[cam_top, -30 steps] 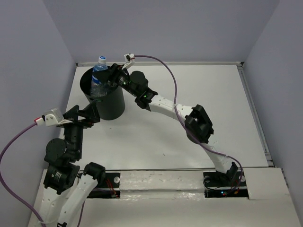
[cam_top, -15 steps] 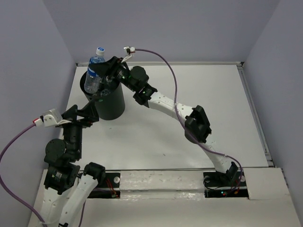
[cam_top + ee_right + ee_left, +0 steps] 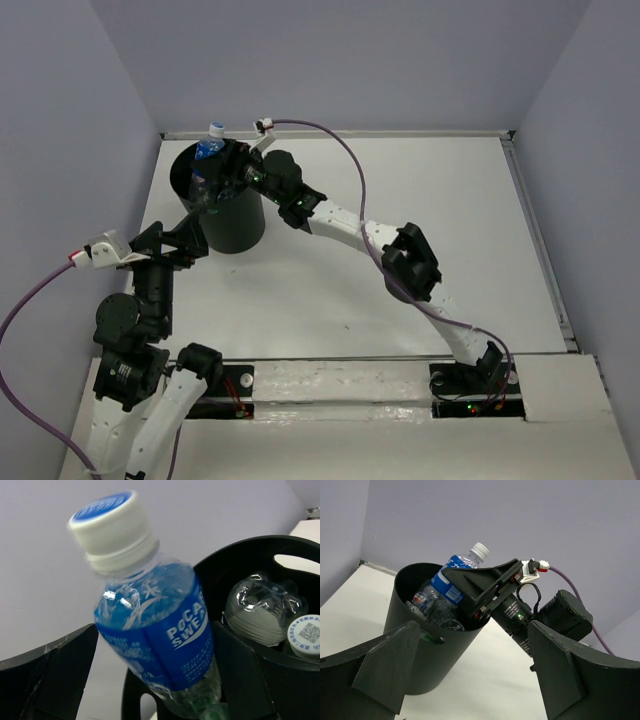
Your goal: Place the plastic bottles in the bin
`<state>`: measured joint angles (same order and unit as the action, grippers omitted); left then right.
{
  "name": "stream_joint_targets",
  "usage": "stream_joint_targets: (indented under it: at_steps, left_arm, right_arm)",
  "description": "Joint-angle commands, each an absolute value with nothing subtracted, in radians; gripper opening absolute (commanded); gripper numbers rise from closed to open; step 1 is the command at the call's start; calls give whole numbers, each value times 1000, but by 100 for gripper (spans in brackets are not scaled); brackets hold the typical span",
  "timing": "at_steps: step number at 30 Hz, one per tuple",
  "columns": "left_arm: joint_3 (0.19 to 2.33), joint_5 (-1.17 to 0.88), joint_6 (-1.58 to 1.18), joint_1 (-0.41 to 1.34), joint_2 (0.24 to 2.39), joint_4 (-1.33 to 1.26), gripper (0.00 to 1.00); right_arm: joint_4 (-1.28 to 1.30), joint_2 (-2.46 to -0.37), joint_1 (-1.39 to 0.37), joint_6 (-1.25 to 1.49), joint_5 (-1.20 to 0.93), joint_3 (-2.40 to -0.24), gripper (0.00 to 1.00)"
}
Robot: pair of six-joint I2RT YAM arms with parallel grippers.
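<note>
The black bin (image 3: 238, 225) stands at the far left of the table. A clear bottle with a blue label and white cap (image 3: 207, 158) leans tilted over its rim, its bottom end down inside. My right gripper (image 3: 214, 176) is over the bin with its fingers spread either side of this bottle (image 3: 160, 630), and a gap shows at the left finger (image 3: 65, 670). Other clear bottles (image 3: 260, 611) lie inside the bin (image 3: 295, 547). My left gripper (image 3: 195, 238) is open and empty, just in front of the bin (image 3: 425, 665).
The white table (image 3: 400, 250) has a raised edge at the back and right. Purple-grey walls close in on three sides. The right arm (image 3: 405, 262) stretches diagonally across the table to the bin.
The blue-label bottle and my right gripper have dropped from a raised tilt to lower in the bin mouth. The left arm has not moved.
</note>
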<state>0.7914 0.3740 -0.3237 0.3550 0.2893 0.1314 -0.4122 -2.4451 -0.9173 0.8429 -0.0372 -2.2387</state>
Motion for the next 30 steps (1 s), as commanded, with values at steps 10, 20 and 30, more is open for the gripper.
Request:
stream_joint_targets:
  at_steps: [10, 20, 30]
  left_arm:
    - [785, 390, -319, 330, 284, 69, 99]
    - [781, 377, -322, 311, 290, 49, 99]
    - [776, 341, -327, 310, 293, 46, 99]
  right_arm:
    - [-175, -2241, -920, 457, 152, -2276, 100]
    - [-6, -2313, -920, 253, 218, -2456, 100]
    - [-81, -2001, -920, 140, 270, -2090, 100]
